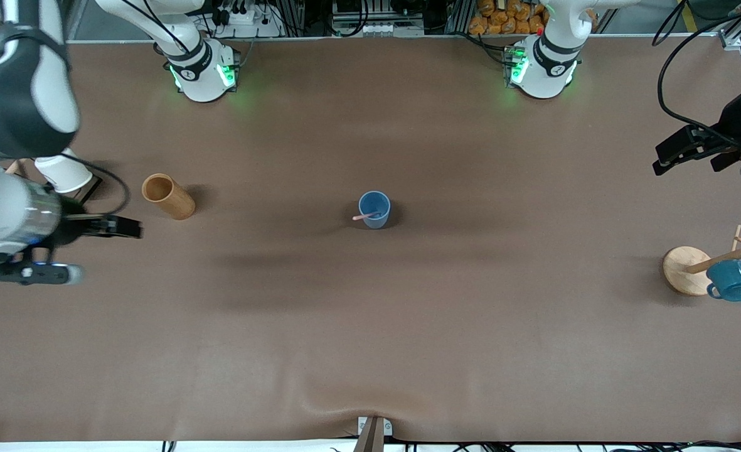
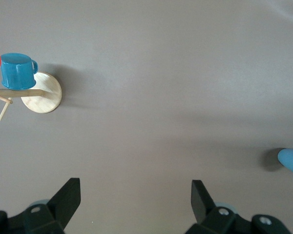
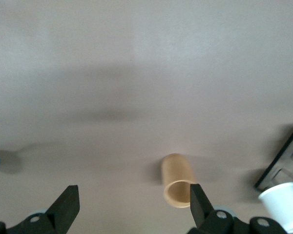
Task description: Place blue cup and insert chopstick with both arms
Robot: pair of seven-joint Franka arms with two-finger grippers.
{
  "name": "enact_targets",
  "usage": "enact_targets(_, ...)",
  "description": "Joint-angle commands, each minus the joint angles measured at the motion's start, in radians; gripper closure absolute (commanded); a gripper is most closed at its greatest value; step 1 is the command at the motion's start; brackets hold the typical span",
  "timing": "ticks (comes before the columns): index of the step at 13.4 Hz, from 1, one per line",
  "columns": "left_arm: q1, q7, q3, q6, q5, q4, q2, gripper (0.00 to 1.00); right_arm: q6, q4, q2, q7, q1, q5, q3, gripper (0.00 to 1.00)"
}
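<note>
I see the blue cup (image 1: 374,209) standing upright mid-surface (image 1: 370,326), mouth up. The chopstick (image 1: 366,216) sits inside it, leaning, its long axis tilted so the free end pokes over the rim toward the right arm's end. My left tool (image 2: 136,204) hangs over bare surface near the wooden rack (image 1: 687,270) with the teal mug (image 1: 731,280), fingers wide apart, empty. My right tool (image 3: 135,204) hovers by the tan wooden cup (image 1: 168,196), equally spread, holding nothing.

Brown table (image 1: 370,326): blue cup (image 1: 374,209), wooden cup (image 1: 168,196), rack base (image 1: 684,270).
</note>
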Motion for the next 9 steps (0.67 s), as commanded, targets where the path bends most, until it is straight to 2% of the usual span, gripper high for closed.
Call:
enact_targets(1,-0.002,0.018,-0.002,0.000,0.020,0.003,-0.004,0.00,0.000,-0.020,-0.047,-0.191,-0.070,-0.019,-0.010,0.00)
enact_targets(4,0.000,0.019,-0.002,-0.001,0.018,0.003,-0.004,0.00,0.008,-0.147,-0.167,-0.244,-0.071,-0.016,-0.062,0.00)
enact_targets(9,-0.002,0.019,-0.002,-0.001,0.018,-0.001,-0.002,0.00,0.136,-0.478,-0.452,-0.235,-0.098,0.010,-0.069,0.00)
